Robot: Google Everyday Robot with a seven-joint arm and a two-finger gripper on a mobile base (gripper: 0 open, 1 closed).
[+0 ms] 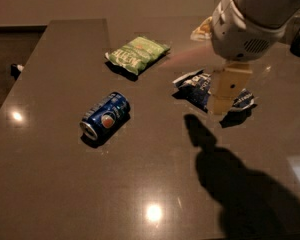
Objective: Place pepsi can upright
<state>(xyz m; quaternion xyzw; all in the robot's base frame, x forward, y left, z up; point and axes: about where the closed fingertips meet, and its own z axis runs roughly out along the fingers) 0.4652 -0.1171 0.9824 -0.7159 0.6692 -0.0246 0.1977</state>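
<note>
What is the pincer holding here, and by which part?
Nothing. The pincer hangs over the blue snack bag; the pepsi can lies on its side, well apart from it.

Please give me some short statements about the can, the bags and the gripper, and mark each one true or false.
1. The pepsi can lies on its side on the table. True.
2. The gripper holds the can. False: it hangs over the blue bag, apart from the can.
3. The green bag lies farther back than the can. True.
4. The blue bag touches the can. False: bare table lies between them.
</note>
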